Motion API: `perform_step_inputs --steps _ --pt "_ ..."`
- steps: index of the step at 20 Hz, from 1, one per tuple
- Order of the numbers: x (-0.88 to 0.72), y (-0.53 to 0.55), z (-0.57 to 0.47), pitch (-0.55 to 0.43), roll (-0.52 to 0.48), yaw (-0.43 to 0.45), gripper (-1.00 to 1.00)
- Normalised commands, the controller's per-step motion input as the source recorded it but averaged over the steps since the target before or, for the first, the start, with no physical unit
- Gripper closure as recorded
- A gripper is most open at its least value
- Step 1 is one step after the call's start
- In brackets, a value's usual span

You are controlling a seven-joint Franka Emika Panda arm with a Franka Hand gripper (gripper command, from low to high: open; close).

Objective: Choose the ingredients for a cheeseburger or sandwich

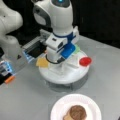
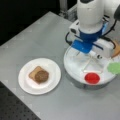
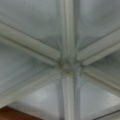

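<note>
On the white paper plate (image 1: 57, 110) (image 2: 25, 85) a dark round patty (image 1: 77, 112) (image 2: 41, 76) lies on a toast-brown bread square (image 1: 67, 117) (image 2: 32, 73). My gripper (image 1: 56, 61) (image 2: 92, 53) hangs low over the middle of the white divided tray (image 1: 62, 77) (image 2: 72, 72); its fingertips are hidden by the hand. Around the tray lie a yellow-orange cheese square (image 1: 42, 62), a red disc (image 1: 85, 61) (image 2: 92, 78), a green leaf (image 1: 77, 48) (image 2: 114, 67) and a second bread square (image 2: 116, 50). The wrist view shows the tray's dividers (image 3: 67, 67) close up, with a brown edge (image 3: 15, 115) at bottom left.
The arm's white base (image 1: 10, 47) and a dark open box (image 1: 35, 50) stand at a front view's left, with a small orange piece (image 1: 9, 79) beside them. The grey table ends at a black perforated surface (image 2: 15, 110).
</note>
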Motion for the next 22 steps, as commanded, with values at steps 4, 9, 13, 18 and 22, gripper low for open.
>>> perform_step_inputs --steps 4,9,13,18,22 --pt "-0.35 0.03 -0.21 -0.257 -0.047 0.031 -1.00" --pt "-0.31 -0.06 -0.19 -0.267 -0.016 0.070 -1.00" --pt "-0.29 -0.09 -0.19 -0.269 0.010 0.095 -1.00" --pt "-0.27 -0.06 -0.16 -0.249 0.019 0.099 -1.00" --pt "-0.25 -0.02 -0.14 -0.252 0.027 0.097 -1.00"
